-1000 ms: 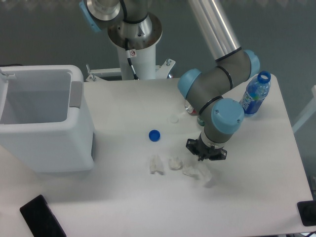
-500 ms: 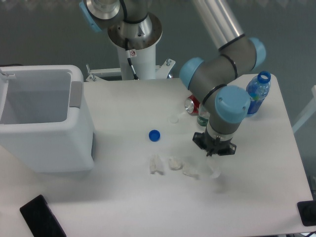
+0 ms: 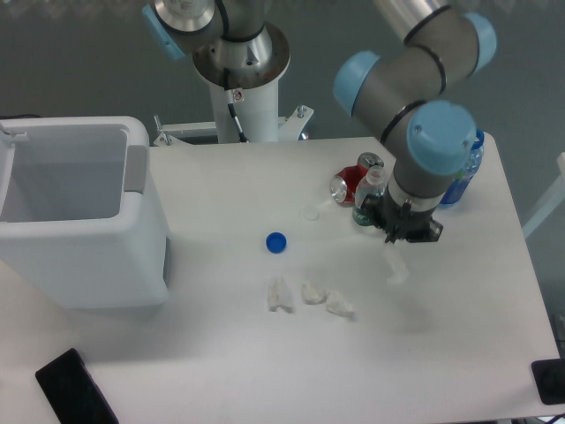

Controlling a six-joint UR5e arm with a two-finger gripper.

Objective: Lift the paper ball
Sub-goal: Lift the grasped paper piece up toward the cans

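The gripper (image 3: 399, 245) has risen since 1 second ago, clamped on the paper ball (image 3: 396, 266), which now dangles clear of the table (image 3: 221, 190), right of the blue cap (image 3: 276, 241); pickup looks nearly done.

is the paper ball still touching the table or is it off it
Apart. The fixed camera shows the paper ball hanging from the gripper, its fingers shut on it, raised off the table, away from the scraps.

Probably robotics lab: pedestal-mounted arm (image 3: 415, 79), plain white table (image 3: 221, 194), grey backdrop.
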